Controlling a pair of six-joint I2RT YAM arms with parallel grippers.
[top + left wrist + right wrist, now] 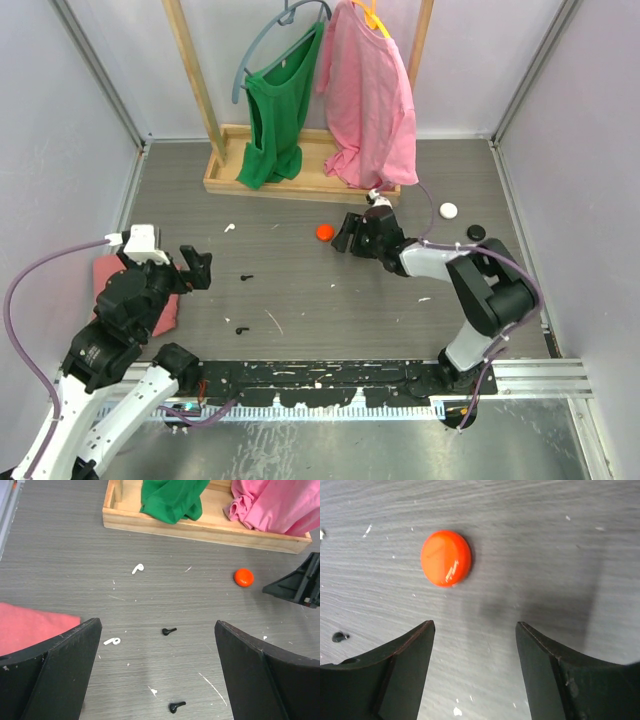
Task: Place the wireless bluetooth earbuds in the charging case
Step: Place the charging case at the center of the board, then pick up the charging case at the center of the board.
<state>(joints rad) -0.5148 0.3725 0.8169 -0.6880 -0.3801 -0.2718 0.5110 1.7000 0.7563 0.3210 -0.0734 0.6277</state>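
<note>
1. My right tool (474, 626): fingers apart, nothing btw them. It hangs low over the grey wood-grain tabletop (555, 535), w/ the glossy orange-red round puck (446, 558) just ahead of the tips, not touching.
2. My left tool (196, 267): fingers wide apart, empty, over the left side of the tabletop, near a pink folded cloth (105, 278).
3. Earbuds all lie loose on the tabletop, none in a case:
   - small black stemmed earbud (169, 631), straight ahead of the left tool.
   - second black earbud (176, 707), nearer to me, down btw the left tool's fingers in its wrist view.
   - small white stemmed earbud (137, 569), farther out toward the wooden rack base (200, 530).
   - second white earbud (112, 641), just beside the left finger in the wrist view.
4. A white round puck (448, 210) and a black round puck (476, 232) sit far right, well apart from the buds. Prob. the three pucks are shut charging cases, but I can't tell; no lid seam shows.
5. Progress: basically at the start, 0 buds seated as far as I see. Left to do: get a case open, then pick up each bud and seat it. Tiny buds, so the pinch needs care.
</note>
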